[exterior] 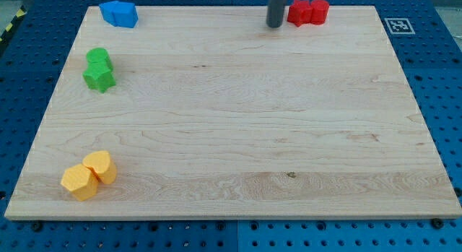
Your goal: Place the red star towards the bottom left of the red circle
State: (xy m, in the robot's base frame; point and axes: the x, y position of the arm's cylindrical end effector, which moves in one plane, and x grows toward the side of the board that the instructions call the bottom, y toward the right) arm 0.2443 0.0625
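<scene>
Tip (275, 25): no jaws fitted, set down near table top edge, just left of red star (299, 12) | red circle (318, 11): touching star's right side, toward top-right corner

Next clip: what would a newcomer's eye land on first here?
Probably the dark rod at the view's top, my tip just left of the two red blocks, which sit pressed together. Then the coloured pairs round the wooden board: blue blocks top left, green blocks on the left, yellow blocks bottom left.
</scene>
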